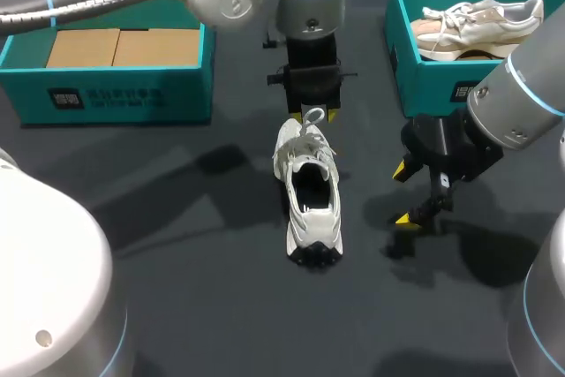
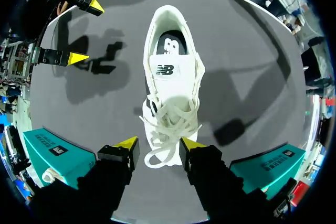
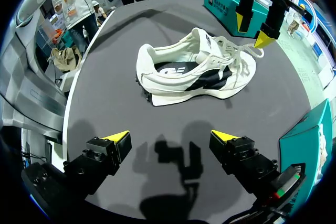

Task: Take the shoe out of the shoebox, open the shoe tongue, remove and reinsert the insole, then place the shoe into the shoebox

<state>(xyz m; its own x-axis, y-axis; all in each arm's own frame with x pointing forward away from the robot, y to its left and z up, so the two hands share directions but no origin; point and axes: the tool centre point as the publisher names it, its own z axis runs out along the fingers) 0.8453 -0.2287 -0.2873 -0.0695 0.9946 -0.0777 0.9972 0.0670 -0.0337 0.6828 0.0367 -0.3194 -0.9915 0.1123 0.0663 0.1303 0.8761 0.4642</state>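
A white shoe [image 1: 311, 190] lies mid-table, heel toward the near edge and toe toward the far side. In the left wrist view its tongue and tangled laces [image 2: 170, 114] face up, and the dark insole [image 2: 170, 43] shows in the opening. My left gripper [image 1: 313, 116] hangs over the toe. Its fingers straddle the toe and a lace loop [image 2: 160, 156], and a thin gap shows beside one finger. My right gripper [image 1: 404, 193] stands wide open to the right of the shoe [image 3: 194, 69], with nothing between its fingers [image 3: 113, 142].
A teal shoebox [image 1: 115, 99] lined with cardboard stands at the back left. A second teal box [image 1: 424, 77] at the back right holds a beige shoe [image 1: 481, 24]. Both box corners flank the left gripper [image 2: 160, 148].
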